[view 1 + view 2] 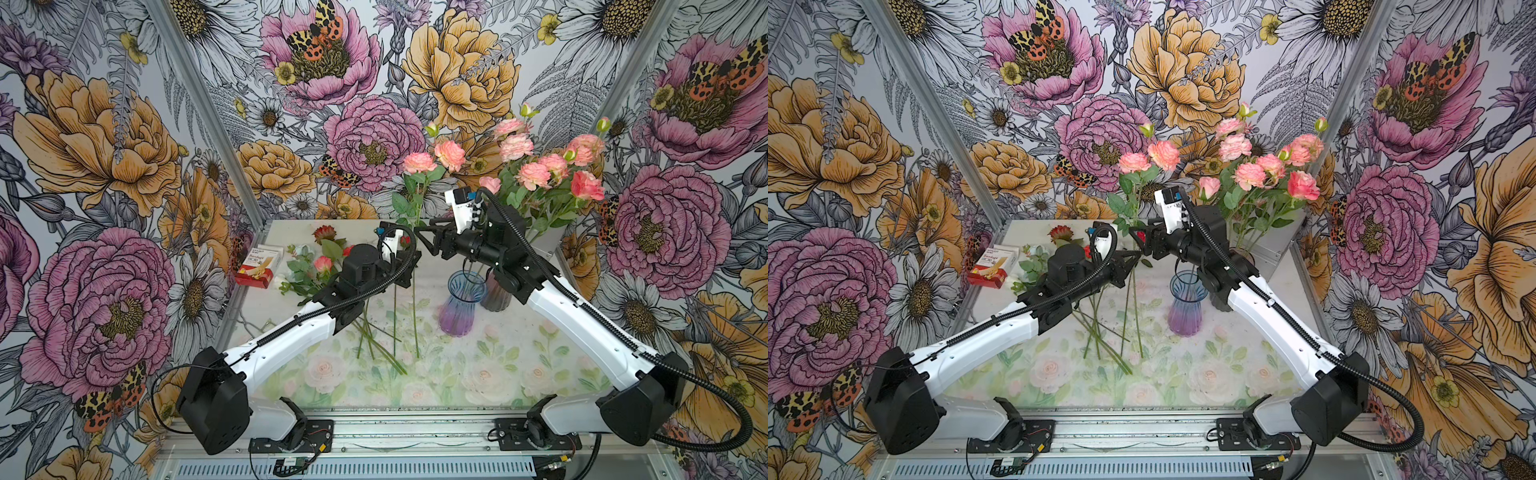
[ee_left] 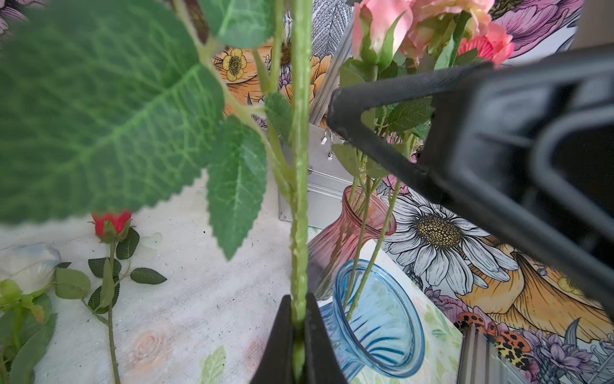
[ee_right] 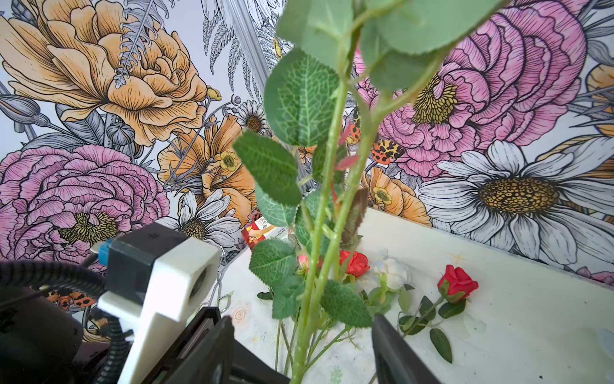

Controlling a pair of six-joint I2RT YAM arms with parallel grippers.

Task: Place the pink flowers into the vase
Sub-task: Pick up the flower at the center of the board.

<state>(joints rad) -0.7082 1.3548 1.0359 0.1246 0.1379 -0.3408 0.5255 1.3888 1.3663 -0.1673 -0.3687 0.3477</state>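
At 9 o'clock of the stem, the left gripper is pinching one of the pink flowers upright by its knobbly, plastic-looking stem, saw-edged fabric leaves fanning above, while the right gripper, at 3 o'clock, is straddling that stem with jaws apart. A handover seems to be going on: the right jaws are needing to clamp before the left lets go, the fluted blue vase and pink vase waiting at 5 o'clock

The box at the table's far left edge bears the word "Bandage" on its pale upper face. The smaller print around that word is too small to read.
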